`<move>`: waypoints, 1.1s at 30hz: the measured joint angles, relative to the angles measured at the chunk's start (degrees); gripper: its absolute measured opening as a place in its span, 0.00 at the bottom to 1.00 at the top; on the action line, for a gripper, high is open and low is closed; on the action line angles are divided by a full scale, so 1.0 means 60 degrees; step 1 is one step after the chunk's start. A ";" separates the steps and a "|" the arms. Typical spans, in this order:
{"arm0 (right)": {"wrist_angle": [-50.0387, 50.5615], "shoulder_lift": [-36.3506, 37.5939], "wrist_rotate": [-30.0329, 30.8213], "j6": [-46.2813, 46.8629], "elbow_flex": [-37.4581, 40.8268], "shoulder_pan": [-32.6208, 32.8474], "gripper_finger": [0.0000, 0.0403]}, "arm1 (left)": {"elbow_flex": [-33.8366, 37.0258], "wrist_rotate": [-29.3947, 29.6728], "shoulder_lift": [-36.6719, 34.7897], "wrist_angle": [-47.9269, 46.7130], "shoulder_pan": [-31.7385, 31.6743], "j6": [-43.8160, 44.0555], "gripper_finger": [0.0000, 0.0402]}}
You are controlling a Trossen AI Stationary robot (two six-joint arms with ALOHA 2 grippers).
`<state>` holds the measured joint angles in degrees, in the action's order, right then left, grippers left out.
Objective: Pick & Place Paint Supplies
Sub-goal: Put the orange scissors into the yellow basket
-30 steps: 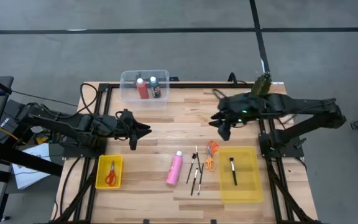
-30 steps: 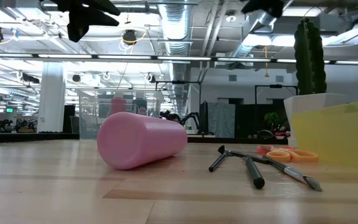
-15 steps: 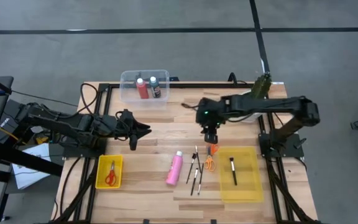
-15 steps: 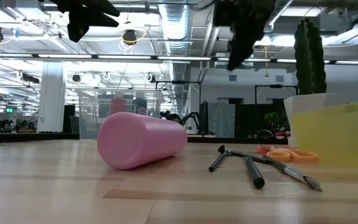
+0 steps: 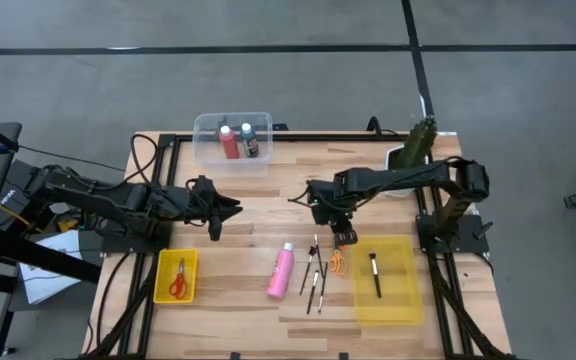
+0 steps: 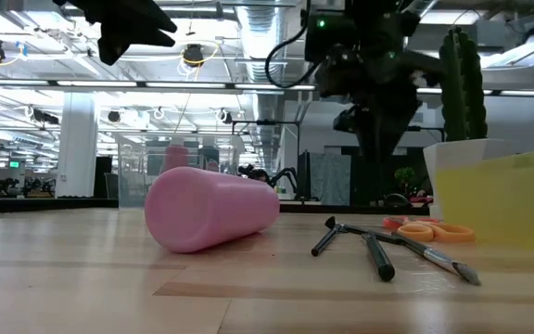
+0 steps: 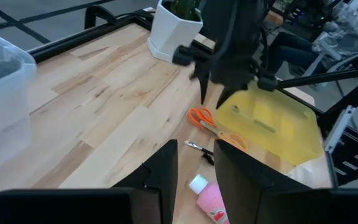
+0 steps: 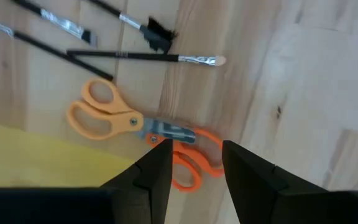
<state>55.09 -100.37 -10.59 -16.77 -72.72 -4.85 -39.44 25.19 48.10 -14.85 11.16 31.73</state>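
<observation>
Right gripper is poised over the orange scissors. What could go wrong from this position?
The right gripper hangs open above the orange-handled scissors, which lie flat on the wood, so the fingers may slide off the thin blades rather than grip them. Loose brushes lie right beside the scissors; a descent slightly off could knock or drag one along. The yellow tray edge sits next to the handles and might be nudged. The left gripper waits apart, no conflict there.

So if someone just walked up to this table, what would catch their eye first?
Probably the right gripper, hanging low over the orange-handled scissors beside the yellow tray, jaws open. Next, the pink paint bottle lying on its side mid-table with thin brushes scattered next to it.
</observation>
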 joint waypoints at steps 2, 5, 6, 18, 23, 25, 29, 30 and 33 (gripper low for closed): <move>-0.0083 -0.0185 -0.0001 -0.0382 0.0025 -0.0005 0.34 | 0.0000 0.0055 0.0000 0.0004 0.0000 0.0000 0.24; -0.0171 -0.0448 0.0021 -0.0820 0.0028 -0.0009 0.34 | 0.0000 0.0074 0.0000 -0.0030 0.0000 0.0000 0.24; -0.0196 -0.0539 0.0047 -0.0922 0.0028 -0.0009 0.34 | 0.0000 0.0074 0.0000 -0.0030 0.0000 0.0000 0.24; -0.0290 -0.1455 0.0787 -0.0974 0.0155 -0.0306 0.34 | 0.0004 0.0081 0.0000 -0.0034 0.0000 0.0002 0.24; -0.0359 -0.1454 0.0787 -0.0908 0.0718 -0.0409 0.34 | 0.0004 0.0081 0.0000 -0.0034 0.0000 0.0004 0.24; -0.0442 -0.1370 0.0787 -0.0784 0.0931 -0.0409 0.34 | 0.0004 0.0085 0.0000 -0.0035 0.0002 0.0001 0.24; -0.0844 -0.1266 0.0783 -0.0204 0.1197 -0.0409 0.34 | 0.0004 0.0085 0.0000 -0.0033 0.0000 0.0004 0.24; -0.0888 -0.1262 0.0785 0.0050 0.1205 -0.0409 0.34 | 0.0004 0.0087 0.0000 -0.0033 0.0000 0.0002 0.24; -0.1124 -0.1262 0.0794 0.0795 0.1209 -0.0480 0.34 | 0.0004 0.0175 0.0001 -0.0032 0.0001 0.0004 0.24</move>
<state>48.34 -107.94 -5.83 -12.00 -65.47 -7.74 -39.42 26.23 48.10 -15.04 11.16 31.75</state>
